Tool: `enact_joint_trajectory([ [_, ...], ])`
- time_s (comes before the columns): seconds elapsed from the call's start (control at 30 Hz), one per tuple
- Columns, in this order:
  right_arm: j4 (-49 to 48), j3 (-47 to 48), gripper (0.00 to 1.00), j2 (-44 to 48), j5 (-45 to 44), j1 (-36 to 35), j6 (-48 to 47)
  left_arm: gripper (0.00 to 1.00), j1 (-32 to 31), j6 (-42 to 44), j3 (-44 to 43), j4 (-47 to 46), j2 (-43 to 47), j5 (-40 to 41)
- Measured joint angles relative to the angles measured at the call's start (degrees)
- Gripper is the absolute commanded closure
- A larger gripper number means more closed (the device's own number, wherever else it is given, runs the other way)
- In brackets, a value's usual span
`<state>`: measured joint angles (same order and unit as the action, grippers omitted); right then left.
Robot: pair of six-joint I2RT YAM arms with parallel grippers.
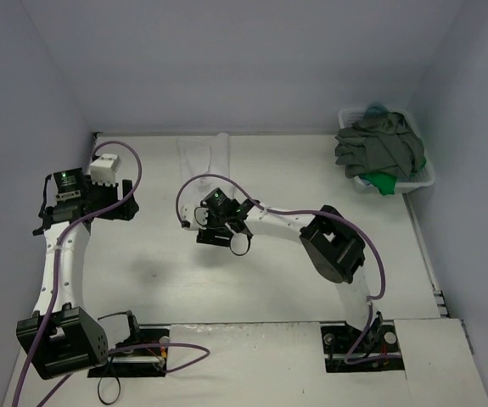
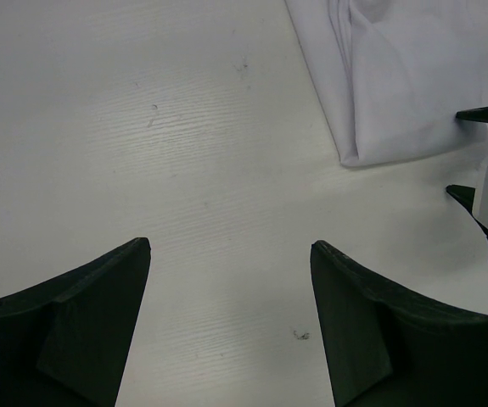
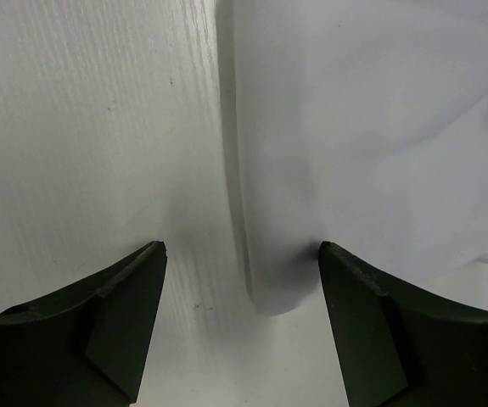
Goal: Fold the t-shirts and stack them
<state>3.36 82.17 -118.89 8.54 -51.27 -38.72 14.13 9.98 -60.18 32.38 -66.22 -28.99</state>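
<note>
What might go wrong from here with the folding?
The right gripper stands open right over the white shirt's folded corner; pulling away low may snag it and undo the fold. The grey shirt spills over the basket rim, so lifting it may drag the green shirt out too.

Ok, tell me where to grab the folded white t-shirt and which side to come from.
Take the white t-shirt at its near corner, where the rounded folded edge ends, probably coming from the robot's side with the open right gripper, which frames that corner. The shirt lies flat, so only its edges offer a pinch, and that fold looks thick and slightly raised.
</note>
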Motion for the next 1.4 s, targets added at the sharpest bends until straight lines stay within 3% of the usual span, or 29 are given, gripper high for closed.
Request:
enact_joint_trajectory([
  [0.63, -10.14, -0.96, 0.31, -1.92, -3.23, -1.31, -4.04, 0.30, 1.53, -0.24, 0.00, 0.02, 0.00, -1.42],
  [1.1, -15.82, 5.95, 0.32, -8.44, -2.14, 0.02, -5.79, 0.30, 2.16, -0.46, 0.00, 0.04, -1.77, -2.14],
  [1.2, -16.00, 6.27, 0.40, -8.85, -1.31, 0.48, -5.92, 0.29, 2.43, -0.68, -0.02, 0.04, -2.21, -2.40],
  [1.23, -15.93, 6.32, 0.49, -8.90, -0.96, 0.57, -5.97, 0.29, 2.51, -0.81, -0.02, 0.04, -2.29, -2.51],
  [1.33, -14.86, 6.56, 0.62, -9.25, -0.11, 0.70, -6.12, 0.29, 2.56, -1.16, -0.04, 0.07, -2.38, -2.73],
  [1.4, -13.99, 6.73, 0.66, -9.31, 0.35, 0.74, -6.12, 0.30, 2.58, -1.29, -0.26, 0.15, -2.40, -2.84],
])
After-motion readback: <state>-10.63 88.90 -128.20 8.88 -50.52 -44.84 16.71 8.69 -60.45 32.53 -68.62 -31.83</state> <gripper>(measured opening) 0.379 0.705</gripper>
